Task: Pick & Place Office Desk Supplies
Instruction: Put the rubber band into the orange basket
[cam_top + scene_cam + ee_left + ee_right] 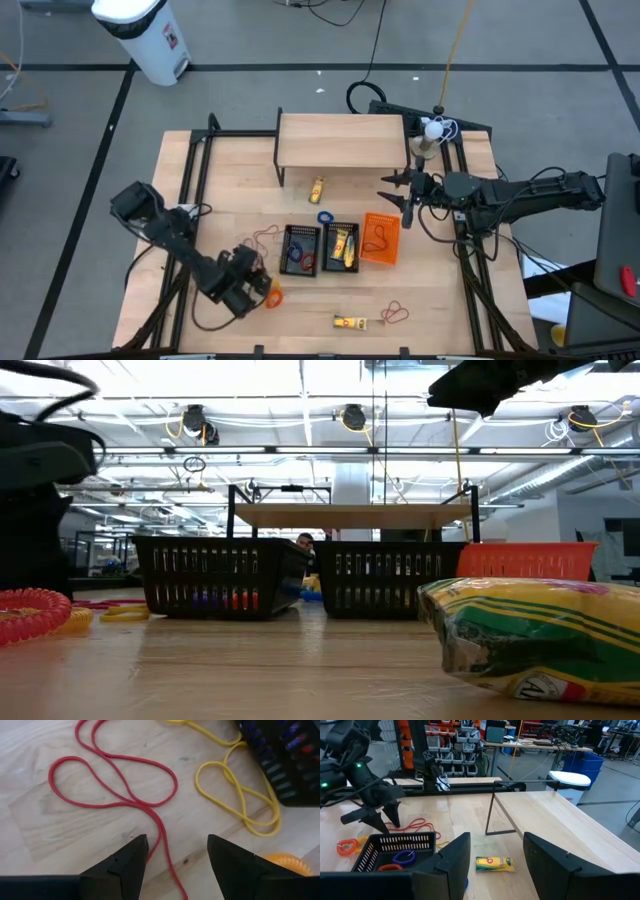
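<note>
A long red rubber band (115,780) lies flat on the wood in loose loops, next to a yellow rubber band (240,795). My left gripper (177,845) hangs open just above them and points steeply down, a finger on either side of one red strand (162,837). In the high view it is at the table's near left (255,265), beside the left black basket (300,250). Yellow oblong packs lie near the wooden shelf (318,190) and near the front edge (350,322). My right gripper (393,196) waits open, held level above the table's right side.
A second black basket (342,245) and an orange basket (380,238) stand beside the first. An orange coiled cord (272,295) lies by my left gripper. A blue band (325,217) and another red band (395,313) lie loose. A wooden shelf (342,140) stands at the far side.
</note>
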### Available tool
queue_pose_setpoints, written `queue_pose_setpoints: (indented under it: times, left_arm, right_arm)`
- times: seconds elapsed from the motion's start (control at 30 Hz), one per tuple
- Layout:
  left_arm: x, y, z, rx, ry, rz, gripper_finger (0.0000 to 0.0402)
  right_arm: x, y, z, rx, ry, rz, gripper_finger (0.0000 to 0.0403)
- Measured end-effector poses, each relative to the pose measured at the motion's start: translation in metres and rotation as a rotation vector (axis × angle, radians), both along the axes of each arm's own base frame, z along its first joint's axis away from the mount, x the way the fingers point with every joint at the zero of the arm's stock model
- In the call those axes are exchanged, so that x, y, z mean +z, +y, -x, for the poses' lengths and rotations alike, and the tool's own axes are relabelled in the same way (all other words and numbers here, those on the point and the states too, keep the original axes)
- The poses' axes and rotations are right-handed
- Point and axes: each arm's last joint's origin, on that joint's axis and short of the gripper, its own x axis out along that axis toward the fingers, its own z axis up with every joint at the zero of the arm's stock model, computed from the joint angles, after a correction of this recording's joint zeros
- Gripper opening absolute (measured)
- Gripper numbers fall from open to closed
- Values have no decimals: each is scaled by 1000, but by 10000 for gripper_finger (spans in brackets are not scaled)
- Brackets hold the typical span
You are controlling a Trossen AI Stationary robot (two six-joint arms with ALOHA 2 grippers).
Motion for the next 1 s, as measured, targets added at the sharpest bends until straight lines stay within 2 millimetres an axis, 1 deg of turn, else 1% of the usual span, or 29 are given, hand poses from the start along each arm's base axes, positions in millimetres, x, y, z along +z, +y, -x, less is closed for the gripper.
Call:
queue_pose_setpoints:
  times: [0.1, 0.23, 0.43, 0.5, 0.57, 0.63, 0.87, 0.9, 1.0]
  left_arm:
    - [-4, -4, 5, 19, -25, -33, 214]
    - [-5, -7, 10, 19, -32, -43, 214]
    - [-6, -7, 10, 23, -17, -27, 212]
    - [-7, -7, 9, 26, -2, -21, 202]
    - [-7, -6, 8, 28, 11, -12, 180]
    - [-7, -5, 8, 21, 24, -7, 149]
    - [-8, -6, 8, -7, 47, 6, 18]
    - [-8, -6, 8, -8, 48, 6, 10]
    - [-8, -6, 8, -11, 42, 4, 6]
  right_arm:
    - [0, 0, 0, -4, 0, 1, 171]
    - [1, 0, 0, -4, -8, 0, 171]
    - [1, 0, 0, -5, -9, 0, 171]
    - [1, 0, 0, -5, -8, 1, 171]
    - [1, 0, 0, -4, -8, 0, 171]
    - [1, 0, 0, -4, -8, 0, 171]
    - [1, 0, 0, -4, -9, 0, 171]
    - [1, 0, 0, -4, -9, 0, 171]
    - [1, 0, 0, -4, -8, 0, 171]
